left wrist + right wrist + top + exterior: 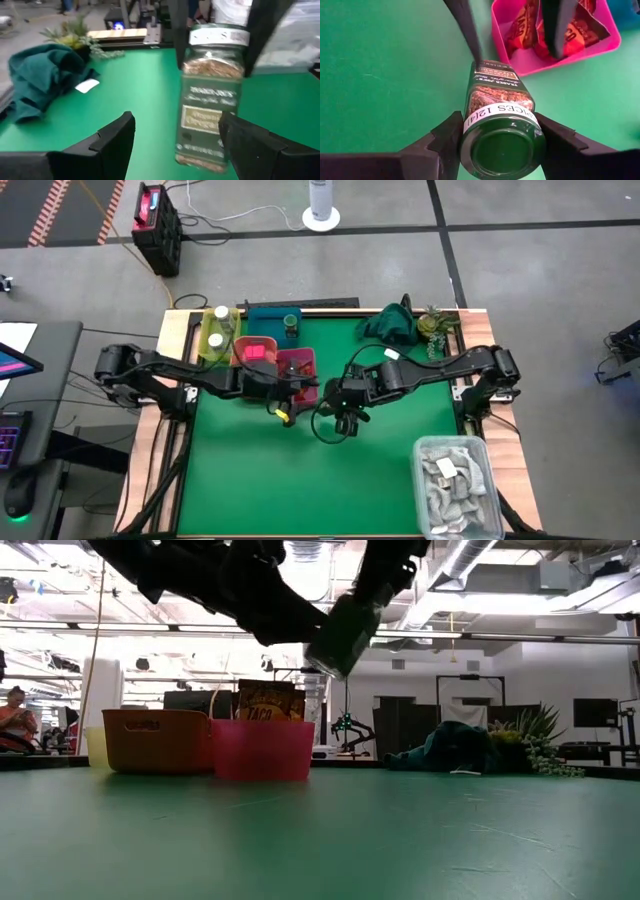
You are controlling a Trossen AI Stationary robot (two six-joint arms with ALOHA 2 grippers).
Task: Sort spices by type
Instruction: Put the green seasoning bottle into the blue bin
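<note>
Green-topped jar (501,120) gripped in right jaws | left jaws open alongside | pink bin (297,369) near

Clear glass jar (499,102) with glossy green cap; matt green tabletop (385,70).

Your green-topped jar (501,122): clear glass, dark green label, brownish flakes inside, white sticker strip below cap. You see it clamped at cap end by right gripper (497,145), held off mat near table middle, just beside pink bin. Reddish-brown sachets (547,30) lie bunched in pink bin (502,42) (label text partly readable: "TACO"). Pink square block (256,351) sits in orange bin (243,360). Another green-topped jar (291,323) stands in teal tray (268,317).
</note>
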